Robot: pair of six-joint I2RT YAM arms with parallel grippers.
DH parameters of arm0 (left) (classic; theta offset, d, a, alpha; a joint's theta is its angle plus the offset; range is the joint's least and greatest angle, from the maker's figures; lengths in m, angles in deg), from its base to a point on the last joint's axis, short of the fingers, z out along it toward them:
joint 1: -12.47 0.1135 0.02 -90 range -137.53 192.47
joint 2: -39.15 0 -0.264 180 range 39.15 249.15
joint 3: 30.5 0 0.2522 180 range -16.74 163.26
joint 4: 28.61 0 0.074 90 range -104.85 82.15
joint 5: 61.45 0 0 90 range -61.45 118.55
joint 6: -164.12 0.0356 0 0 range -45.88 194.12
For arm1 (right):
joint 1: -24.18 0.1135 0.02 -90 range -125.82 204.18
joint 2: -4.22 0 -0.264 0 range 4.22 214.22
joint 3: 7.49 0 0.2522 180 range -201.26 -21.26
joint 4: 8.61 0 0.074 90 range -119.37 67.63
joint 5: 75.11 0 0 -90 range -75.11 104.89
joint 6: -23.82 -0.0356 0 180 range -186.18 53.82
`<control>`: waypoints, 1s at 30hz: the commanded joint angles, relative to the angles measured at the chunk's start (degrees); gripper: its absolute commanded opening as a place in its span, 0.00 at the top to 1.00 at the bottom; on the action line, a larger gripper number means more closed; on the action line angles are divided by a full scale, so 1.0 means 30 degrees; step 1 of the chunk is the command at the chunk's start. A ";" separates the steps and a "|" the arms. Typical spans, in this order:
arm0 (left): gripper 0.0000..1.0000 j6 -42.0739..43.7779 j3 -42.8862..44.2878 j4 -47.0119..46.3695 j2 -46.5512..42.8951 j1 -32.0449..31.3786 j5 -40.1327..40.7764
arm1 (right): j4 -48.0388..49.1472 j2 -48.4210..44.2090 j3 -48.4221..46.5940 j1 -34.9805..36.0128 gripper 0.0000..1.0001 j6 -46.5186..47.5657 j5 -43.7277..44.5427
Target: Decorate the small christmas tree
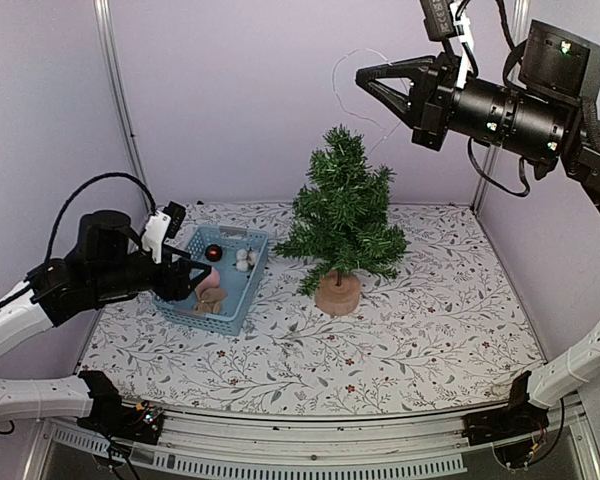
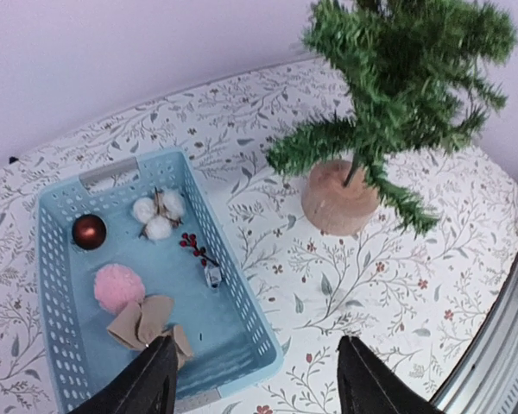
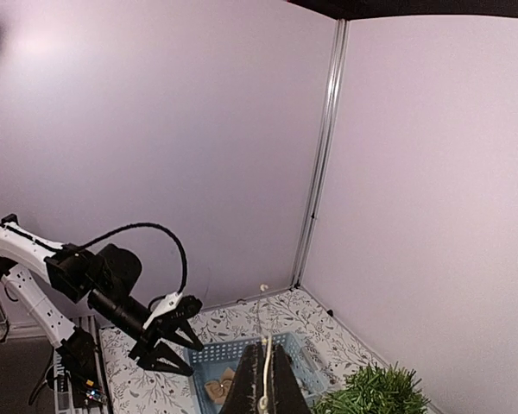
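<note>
The small christmas tree (image 1: 342, 215) stands on its round wooden base (image 1: 338, 294) mid-table, bare of ornaments; the left wrist view shows it too (image 2: 397, 95). My right gripper (image 1: 364, 77) hangs high above and right of the treetop. It is shut on a thin white string (image 3: 265, 375), which runs out past the fingertips in a loop. My left gripper (image 1: 185, 280) is open over the near end of the blue basket (image 1: 242, 300). Its fingers (image 2: 151, 384) are well above the basket and hold nothing.
The basket (image 2: 233, 285) holds a red ball (image 2: 89, 231), white cotton puffs (image 2: 158, 216), a red berry sprig (image 2: 194, 246), a pink pom-pom (image 2: 118, 286) and a tan bow (image 2: 147, 323). Lilac walls close the back and both sides. A metal rail runs along the near edge.
</note>
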 commanded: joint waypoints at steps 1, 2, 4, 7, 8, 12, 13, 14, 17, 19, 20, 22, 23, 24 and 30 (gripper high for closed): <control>0.35 0.0624 -0.3207 -0.3128 -0.0531 0.0176 -0.1757 | 0.1403 -0.0101 -0.0515 -0.0074 1.00 -0.0419 0.0375; 0.35 0.0854 -0.4133 -0.4118 -0.0736 0.0176 -0.2033 | 0.1490 -0.0074 -0.0602 -0.0074 1.00 -0.0420 0.0328; 0.34 0.1488 -0.5107 -0.5907 -0.0911 0.0176 -0.2095 | 0.1605 -0.0071 -0.0735 -0.0062 1.00 -0.0420 0.0258; 0.34 0.2988 -0.5683 -0.7659 -0.0071 0.0176 -0.2539 | 0.1675 -0.0021 -0.0881 -0.0074 1.00 -0.0414 0.0119; 0.34 0.3515 -0.5650 -0.8039 0.0534 0.0176 -0.2760 | 0.1689 -0.0014 -0.0886 -0.0074 1.00 -0.0419 0.0029; 0.38 0.4653 -0.5402 -1.0548 0.3074 0.0176 -0.3422 | 0.1702 0.0101 -0.0956 -0.0066 1.00 -0.0417 -0.0188; 0.38 0.4782 -0.5369 -1.1205 0.3688 0.0176 -0.3497 | 0.1703 0.0134 -0.1013 -0.0081 1.00 -0.0419 -0.0222; 0.38 0.4886 -0.5328 -1.1859 0.4237 0.0176 -0.3674 | 0.1704 0.0182 -0.1086 -0.0068 1.00 -0.0420 -0.0211; 0.39 0.5458 -0.4745 -1.3035 0.6405 0.0205 -0.4180 | 0.1700 0.0273 -0.1272 -0.0075 1.00 -0.0420 -0.0194; 0.40 0.5908 -0.4425 -1.3556 0.7622 0.0231 -0.4582 | 0.1696 0.0321 -0.1418 -0.0074 1.00 -0.0405 -0.0200; 0.40 0.6081 -0.4295 -1.3771 0.8105 0.0260 -0.4879 | 0.1703 0.0335 -0.1477 -0.0074 1.00 -0.0414 -0.0209; 0.44 0.6278 -0.4003 -1.4034 0.8979 0.0340 -0.5445 | 0.1718 0.0362 -0.1663 -0.0050 1.00 -0.0434 -0.0155; 0.49 0.6426 -0.3821 -1.4102 0.9374 0.0398 -0.5639 | 0.1705 0.0383 -0.1735 -0.0071 1.00 -0.0425 -0.0111; 0.55 0.6541 -0.3633 -1.4070 0.9679 0.0435 -0.5729 | 0.1704 0.0396 -0.1809 -0.0059 1.00 -0.0421 -0.0040; 1.00 0.7217 -0.2339 -1.2894 0.9471 0.0444 -0.5400 | 0.1726 0.0198 -0.1775 -0.0074 1.00 -0.0418 0.0381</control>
